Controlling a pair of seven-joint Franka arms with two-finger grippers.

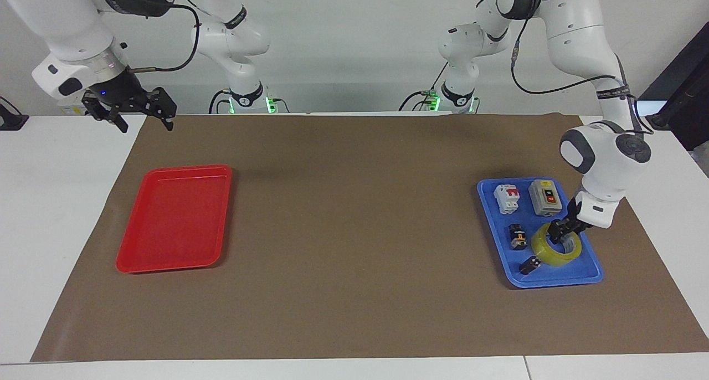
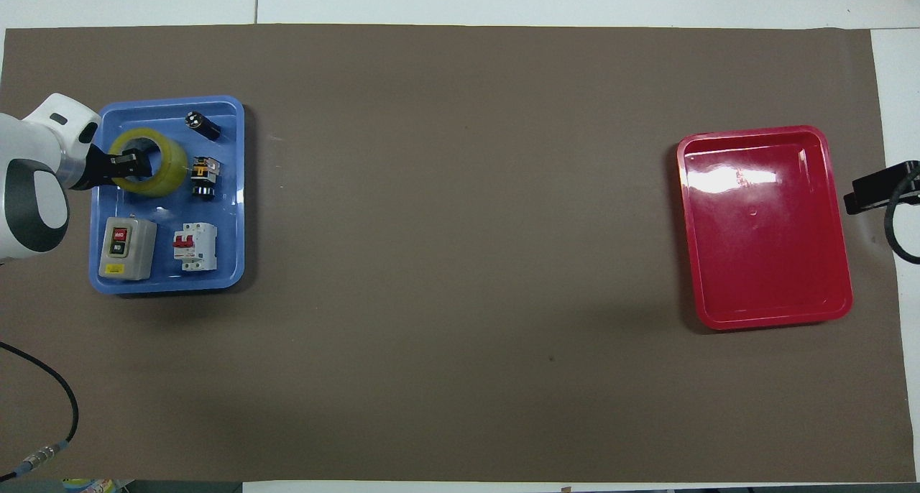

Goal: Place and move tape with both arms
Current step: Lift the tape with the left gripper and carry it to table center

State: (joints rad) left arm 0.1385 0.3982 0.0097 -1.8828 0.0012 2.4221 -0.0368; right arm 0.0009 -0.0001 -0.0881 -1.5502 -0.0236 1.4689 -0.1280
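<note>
The left gripper point(image 1: 559, 233) is down at the tape point(image 1: 556, 250), which lies flat in the blue tray point(image 1: 587, 275) at the left arm's end of the desk point(image 1: 354, 291). Its fingers point(image 2: 129, 164) sit on the ring's wall — one looks to be inside the hole, one outside — but I cannot tell if they are squeezing yet.

Right beside the fingers are two small black parts point(image 1: 518, 237), and nearer the robots than the fingers lie a grey switch box point(image 1: 545, 198) and a white breaker point(image 1: 507, 198).

This looks like the grabbing step. Next, the fingers need a firm pinch and a straight lift, so the parts do not get bumped.

Well apart from these fingers lies the red tray point(image 1: 138, 261). The right gripper point(image 1: 143, 116) waits in the air near that end, fingers spread open.
</note>
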